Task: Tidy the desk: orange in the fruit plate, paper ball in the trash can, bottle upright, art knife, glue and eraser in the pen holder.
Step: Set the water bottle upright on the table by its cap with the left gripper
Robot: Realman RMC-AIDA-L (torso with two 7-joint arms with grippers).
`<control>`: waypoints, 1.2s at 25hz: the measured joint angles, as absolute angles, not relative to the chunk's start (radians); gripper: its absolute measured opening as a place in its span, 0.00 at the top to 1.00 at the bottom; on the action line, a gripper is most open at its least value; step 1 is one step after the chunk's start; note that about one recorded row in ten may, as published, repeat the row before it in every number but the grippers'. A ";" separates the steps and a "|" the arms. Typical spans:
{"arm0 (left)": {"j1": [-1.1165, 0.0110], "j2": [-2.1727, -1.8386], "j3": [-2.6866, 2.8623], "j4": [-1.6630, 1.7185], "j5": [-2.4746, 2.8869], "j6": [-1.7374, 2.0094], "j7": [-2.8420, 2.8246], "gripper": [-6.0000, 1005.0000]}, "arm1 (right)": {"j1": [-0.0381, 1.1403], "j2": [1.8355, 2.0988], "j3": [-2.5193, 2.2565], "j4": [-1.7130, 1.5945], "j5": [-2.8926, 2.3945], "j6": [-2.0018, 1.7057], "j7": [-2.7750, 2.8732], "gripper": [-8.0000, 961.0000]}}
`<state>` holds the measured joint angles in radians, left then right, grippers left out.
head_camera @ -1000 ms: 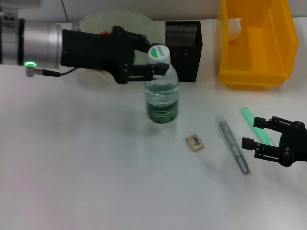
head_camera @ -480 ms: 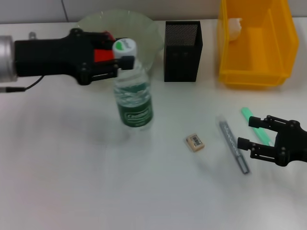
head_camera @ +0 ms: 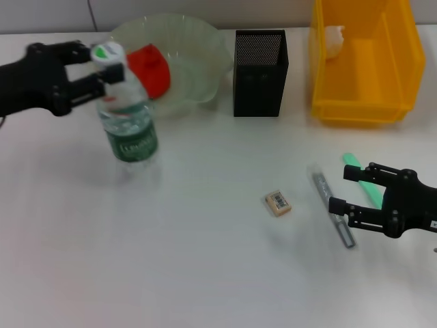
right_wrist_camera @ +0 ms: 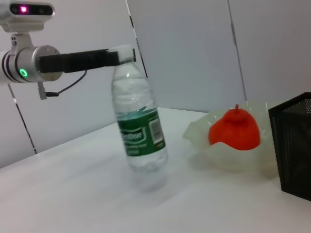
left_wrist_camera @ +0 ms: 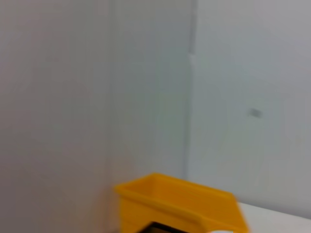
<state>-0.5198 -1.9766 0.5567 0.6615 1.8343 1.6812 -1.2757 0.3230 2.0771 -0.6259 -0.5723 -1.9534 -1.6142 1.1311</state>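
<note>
- The left gripper [head_camera: 102,68] is near the far left corner of the table [head_camera: 171,260], its fingers pinching the neck of the bottle [head_camera: 126,116] just under the white and green cap.
- The bottle hangs with its base just above the table, tilted slightly, just in front of the fruit plate [head_camera: 198,61]; the right wrist view shows the same bottle [right_wrist_camera: 138,126] held at the top.
- The orange [head_camera: 150,68] lies in the fruit plate at the far edge of the table.
- The black mesh pen holder [head_camera: 259,72] stands upright beside the plate, toward the right.
- The yellow trash can [head_camera: 362,68] sits at the far right corner, with a white paper ball [head_camera: 333,39] inside against its left wall.
- The eraser [head_camera: 278,203] lies near the middle of the table.
- The grey art knife [head_camera: 331,208] lies to the right of the eraser.
- The green glue stick [head_camera: 355,165] lies near the right edge, partly hidden by the right gripper.
- The right gripper [head_camera: 345,188] is near the right edge with its fingers spread, holding nothing, beside the art knife and over the glue stick.
</note>
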 joint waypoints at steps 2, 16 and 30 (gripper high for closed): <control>-0.514 -1.979 0.533 0.659 1.834 1.673 -1.265 0.55 | 0.324 2.077 -0.626 -0.570 -1.955 -1.616 1.129 0.25; -0.505 -2.019 0.409 0.574 1.834 1.510 -1.106 0.56 | 0.316 2.077 -0.623 -0.569 -1.957 -1.620 1.125 0.26; -0.504 -2.042 0.408 0.545 1.815 1.422 -1.046 0.56 | 0.312 2.076 -0.618 -0.567 -1.957 -1.620 1.129 0.27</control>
<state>-0.5045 -2.0424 0.4080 0.5449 1.8151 1.4219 -1.0456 0.3125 2.0759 -0.6183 -0.5675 -1.9574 -1.6200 1.1287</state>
